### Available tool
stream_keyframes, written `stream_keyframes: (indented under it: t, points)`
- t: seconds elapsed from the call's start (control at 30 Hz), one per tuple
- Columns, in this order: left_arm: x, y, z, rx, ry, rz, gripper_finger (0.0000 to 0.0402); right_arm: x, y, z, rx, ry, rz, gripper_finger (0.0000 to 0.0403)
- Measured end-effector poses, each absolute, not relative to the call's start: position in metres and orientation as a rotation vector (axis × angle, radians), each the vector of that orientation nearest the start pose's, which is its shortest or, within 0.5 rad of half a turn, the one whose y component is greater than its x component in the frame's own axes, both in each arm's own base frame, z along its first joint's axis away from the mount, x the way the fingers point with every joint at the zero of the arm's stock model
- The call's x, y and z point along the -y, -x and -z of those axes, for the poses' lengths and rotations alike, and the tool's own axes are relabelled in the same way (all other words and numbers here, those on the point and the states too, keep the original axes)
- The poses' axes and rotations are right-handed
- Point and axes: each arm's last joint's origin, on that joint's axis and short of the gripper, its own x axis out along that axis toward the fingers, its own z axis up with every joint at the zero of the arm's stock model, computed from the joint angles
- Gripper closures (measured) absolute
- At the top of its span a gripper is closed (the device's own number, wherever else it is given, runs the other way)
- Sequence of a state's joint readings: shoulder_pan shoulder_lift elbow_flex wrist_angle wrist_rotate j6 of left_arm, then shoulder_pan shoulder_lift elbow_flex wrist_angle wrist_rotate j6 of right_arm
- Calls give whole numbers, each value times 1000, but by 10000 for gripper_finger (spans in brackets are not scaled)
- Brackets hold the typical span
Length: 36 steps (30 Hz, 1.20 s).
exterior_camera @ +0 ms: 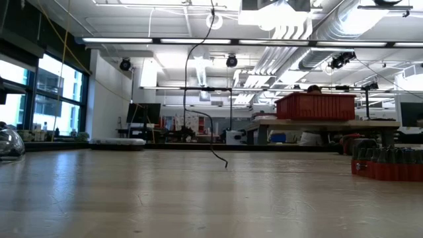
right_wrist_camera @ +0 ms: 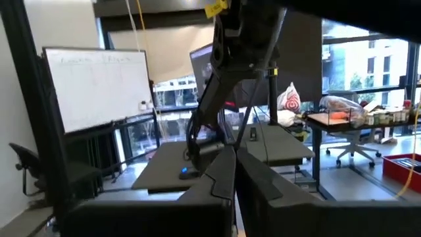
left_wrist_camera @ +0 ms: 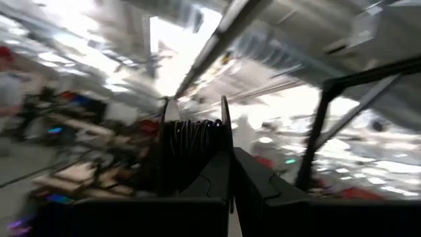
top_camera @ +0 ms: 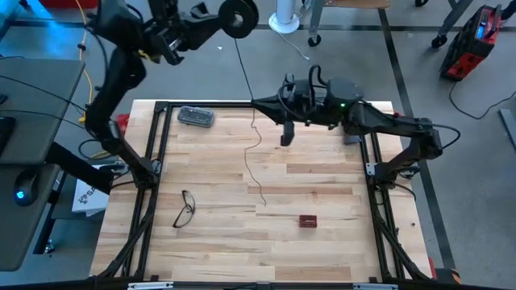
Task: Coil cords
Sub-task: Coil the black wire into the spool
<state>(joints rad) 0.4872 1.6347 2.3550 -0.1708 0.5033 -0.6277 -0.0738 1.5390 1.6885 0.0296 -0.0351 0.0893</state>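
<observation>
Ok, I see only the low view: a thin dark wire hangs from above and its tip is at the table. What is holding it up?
Observer: The left end effector holds a small black reel high beyond the far edge of the table; the wire runs down from it.
Operator: And where is the right arm?
Observer: The right end effector hangs over the table's far half, pinching the wire between its closed fingertips.
Operator: Does anything lie near the tip?
Observer: Black-framed eyeglasses lie on the left arm's side of the tip, apart from it.
</observation>
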Motion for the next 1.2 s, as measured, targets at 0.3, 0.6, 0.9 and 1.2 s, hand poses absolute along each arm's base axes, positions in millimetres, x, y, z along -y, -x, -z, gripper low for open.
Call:
stream_keyframes:
  t: [0.3,0.6,0.9,1.2]
  points:
    - [-105,-211,-624,409,328,26,401,19,-332,-482,140,-71,16,403]
    - [-103,-206,-591,73,676,-78,401,15,-321,-482,73,-72,-47,402]
    - [-98,-207,-595,94,683,-44,401,15,-323,-481,74,-72,-42,403]
    - [-90,-211,-605,172,670,52,401,19,-363,-457,94,-36,-49,317]
